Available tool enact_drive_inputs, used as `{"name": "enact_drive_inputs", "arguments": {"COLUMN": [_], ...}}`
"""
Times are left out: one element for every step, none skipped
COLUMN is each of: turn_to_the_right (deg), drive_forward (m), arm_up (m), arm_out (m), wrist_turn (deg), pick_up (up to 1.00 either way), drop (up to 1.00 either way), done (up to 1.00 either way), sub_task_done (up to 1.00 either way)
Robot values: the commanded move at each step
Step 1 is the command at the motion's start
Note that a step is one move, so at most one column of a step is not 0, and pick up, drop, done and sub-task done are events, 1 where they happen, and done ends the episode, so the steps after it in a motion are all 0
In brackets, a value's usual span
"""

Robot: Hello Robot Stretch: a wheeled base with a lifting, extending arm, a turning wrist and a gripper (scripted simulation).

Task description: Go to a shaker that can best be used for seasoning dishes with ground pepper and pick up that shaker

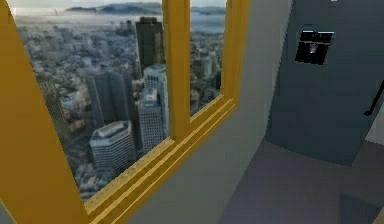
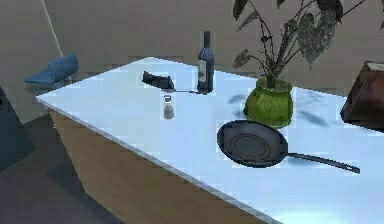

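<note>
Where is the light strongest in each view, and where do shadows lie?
Forward view: daylight at the window is brightest, the grey wall beside it dimmer. Arm side view: the countertop is brightly lit; soft shadows lie by the green pot.

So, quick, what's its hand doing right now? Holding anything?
Its fingers: cannot be told.
The small shaker stands on the counter, untouched.

Home kitchen, frying pan (image 2: 253, 143) and bottle (image 2: 205, 65) on counter (image 2: 110, 100), dark fridge (image 1: 320, 85)
</note>
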Motion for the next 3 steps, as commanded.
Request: {"name": "enact_drive_inputs", "arguments": {"turn_to_the_right": [0.0,0.0,0.0], "drive_forward": [0.0,0.0,0.0], "arm_up": [0.38,0.0,0.0], "arm_out": [0.0,0.46,0.0], "wrist_turn": [0.0,0.0,45.0], "pick_up": [0.0,0.0,0.0], "drop": [0.0,0.0,0.0], "done": [0.0,0.0,0.0], "sub_task_done": [0.0,0.0,0.0]}}
